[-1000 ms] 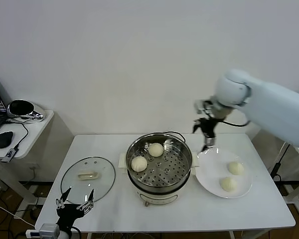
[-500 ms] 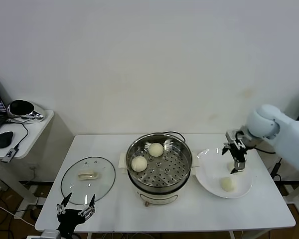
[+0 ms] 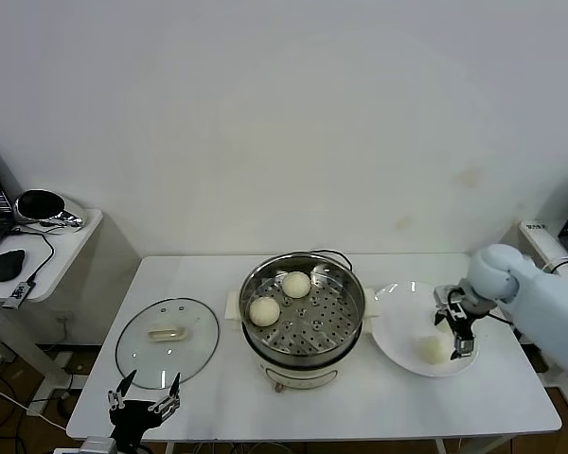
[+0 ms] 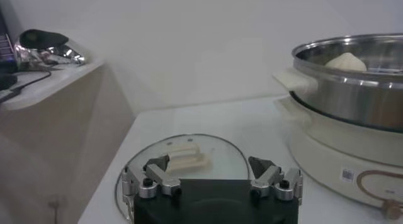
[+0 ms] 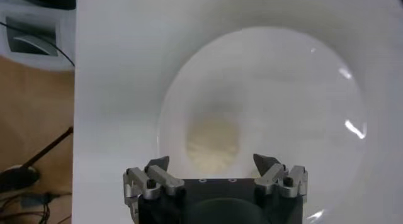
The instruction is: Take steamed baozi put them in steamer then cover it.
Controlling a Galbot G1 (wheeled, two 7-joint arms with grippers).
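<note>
The steamer [image 3: 327, 317] stands mid-table on its cream pot base [image 3: 298, 374] and holds two baozi [image 3: 296, 284] [image 3: 264, 310]. To its right, a white plate [image 3: 398, 317] carries another baozi [image 3: 434, 349]. My right gripper [image 3: 459, 333] hangs low over the plate, right beside that bun, open. The right wrist view shows a baozi [image 5: 213, 142] on the plate [image 5: 283, 87] just ahead of the spread right gripper [image 5: 212, 162], not touched. The cover [image 3: 194, 345] lies flat on the table at the left, handle [image 3: 167, 332] up. My left gripper [image 3: 144, 405] waits open at the table's front edge, short of the cover [image 4: 182, 146].
A side table [image 3: 62, 236] at far left holds a mouse, cables and a shiny object. The pot's black cord [image 3: 333, 253] loops behind the steamer. The left wrist view has the steamer [image 4: 352, 87] close beside the cover. The table edge runs right of the plate.
My right arm moved further right over the plate and came down low over it, hiding one of the two buns there. The left gripper sank slightly.
</note>
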